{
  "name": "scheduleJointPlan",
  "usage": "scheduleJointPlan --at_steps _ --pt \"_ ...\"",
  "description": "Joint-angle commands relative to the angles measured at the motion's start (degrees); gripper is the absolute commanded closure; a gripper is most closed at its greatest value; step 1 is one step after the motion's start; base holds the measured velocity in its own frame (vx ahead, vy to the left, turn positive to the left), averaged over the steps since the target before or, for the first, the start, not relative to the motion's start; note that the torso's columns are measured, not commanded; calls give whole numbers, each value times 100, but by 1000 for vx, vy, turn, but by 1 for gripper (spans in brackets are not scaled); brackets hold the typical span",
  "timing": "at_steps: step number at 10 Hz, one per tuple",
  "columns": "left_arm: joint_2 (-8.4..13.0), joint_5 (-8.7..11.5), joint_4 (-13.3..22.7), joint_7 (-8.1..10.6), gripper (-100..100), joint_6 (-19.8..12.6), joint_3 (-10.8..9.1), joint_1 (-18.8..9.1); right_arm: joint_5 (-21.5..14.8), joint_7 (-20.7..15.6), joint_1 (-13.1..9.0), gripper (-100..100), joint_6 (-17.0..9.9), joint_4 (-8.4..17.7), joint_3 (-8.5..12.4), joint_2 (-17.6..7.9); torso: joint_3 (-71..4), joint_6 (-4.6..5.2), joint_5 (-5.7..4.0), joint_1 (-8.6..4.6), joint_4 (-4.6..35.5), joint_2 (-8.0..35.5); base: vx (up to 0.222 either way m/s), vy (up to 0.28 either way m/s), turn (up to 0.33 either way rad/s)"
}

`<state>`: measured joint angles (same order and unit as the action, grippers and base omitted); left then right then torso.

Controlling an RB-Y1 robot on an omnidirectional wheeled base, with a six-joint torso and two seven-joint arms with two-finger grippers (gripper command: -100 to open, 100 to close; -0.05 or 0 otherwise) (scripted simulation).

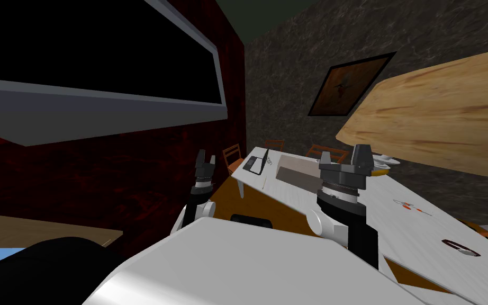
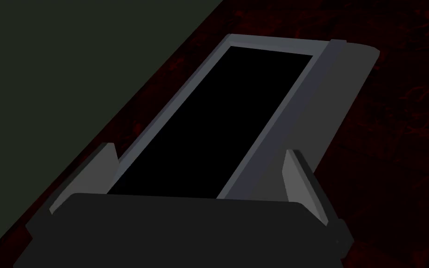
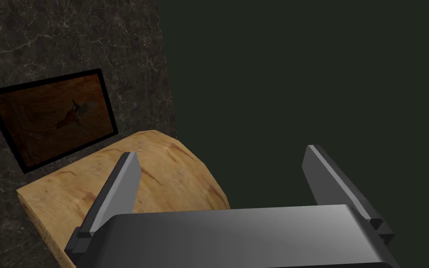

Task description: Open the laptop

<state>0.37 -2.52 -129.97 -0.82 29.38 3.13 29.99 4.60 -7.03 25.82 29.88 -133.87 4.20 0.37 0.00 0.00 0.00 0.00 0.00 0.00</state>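
since the small dark laptop (image 1: 254, 162) sits far off on the long white table (image 1: 396, 222), the left gripper (image 1: 205, 159) and right gripper (image 1: 362, 152) point up, both spread wide (nothing near to grab, i think).

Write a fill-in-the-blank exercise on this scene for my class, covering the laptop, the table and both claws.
1. The laptop lies near the far end of the long white ____.
2. The left claw and the right claw are raised in front of the robot, both with fingers ____.
3. On the dark marbled wall hangs a framed ____.

Missing words: table; open; picture.
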Motion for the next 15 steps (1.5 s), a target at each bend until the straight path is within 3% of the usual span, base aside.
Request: scheduleJointPlan --at_steps 1,9,10,12,15 --pt "0 0 0 0 0 0 0 0 0 0 0 0 0 0 0 0 -467 0 0 0 235 232 0 0 0" --pt "0 0 -2 0 0 1 0 0 0 0 0 0 1 -2 0 0 -7073 0 0 0 3537 3539 0 0 0" --pt "164 -27 13 -9 -100 -61 -13 -28 0 0 0 0 1 -2 0 0 -7919 0 0 0 3960 3962 4 -16 -31" --pt "381 -90 49 -29 -100 -204 -42 -92 0 0 0 0 0 1 0 0 -8424 0 -2 -7 4206 4210 -8 -41 -50" --pt "608 -234 135 -76 -100 -535 -111 -242 0 0 0 0 0 1 -1 1 -8458 0 -1 -5 4228 4227 -5 -68 -75"
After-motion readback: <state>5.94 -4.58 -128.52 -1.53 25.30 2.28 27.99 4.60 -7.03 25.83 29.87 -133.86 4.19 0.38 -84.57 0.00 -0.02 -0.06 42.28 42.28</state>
